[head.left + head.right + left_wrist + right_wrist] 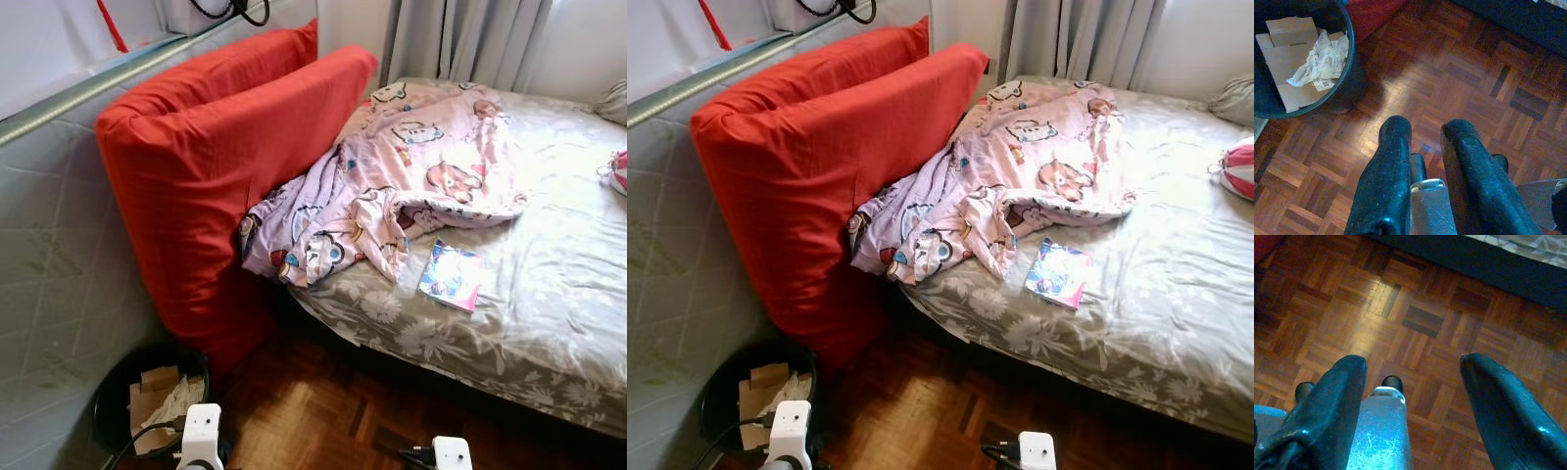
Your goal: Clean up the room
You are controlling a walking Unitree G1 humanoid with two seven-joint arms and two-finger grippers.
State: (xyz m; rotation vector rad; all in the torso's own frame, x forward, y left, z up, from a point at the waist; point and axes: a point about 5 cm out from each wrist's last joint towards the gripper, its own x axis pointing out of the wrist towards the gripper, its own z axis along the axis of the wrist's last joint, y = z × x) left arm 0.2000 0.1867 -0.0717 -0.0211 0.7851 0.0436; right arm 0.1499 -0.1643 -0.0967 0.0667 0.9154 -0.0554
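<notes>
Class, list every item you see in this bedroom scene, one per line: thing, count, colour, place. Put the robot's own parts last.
Cushions: two, red, leaning at the bed's left end.
Blanket: one, pink cartoon print, crumpled on the bed.
Book: one, colourful, on the bed below the blanket.
Bed: one, grey floral sheet.
Bin: one, black, on the floor, holding cardboard and crumpled paper.
Curtain: grey, behind the bed.
Floor: brown parquet.
Left gripper: fingers slightly apart, over the floor.
Right gripper: fingers open, over the floor.

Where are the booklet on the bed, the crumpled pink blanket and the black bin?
booklet (pixel 452 276): left eye view, middle of its glossy cover.
pink blanket (pixel 411 162): left eye view, middle of the crumpled cloth.
black bin (pixel 1350 73): left wrist view, on its side wall.
</notes>
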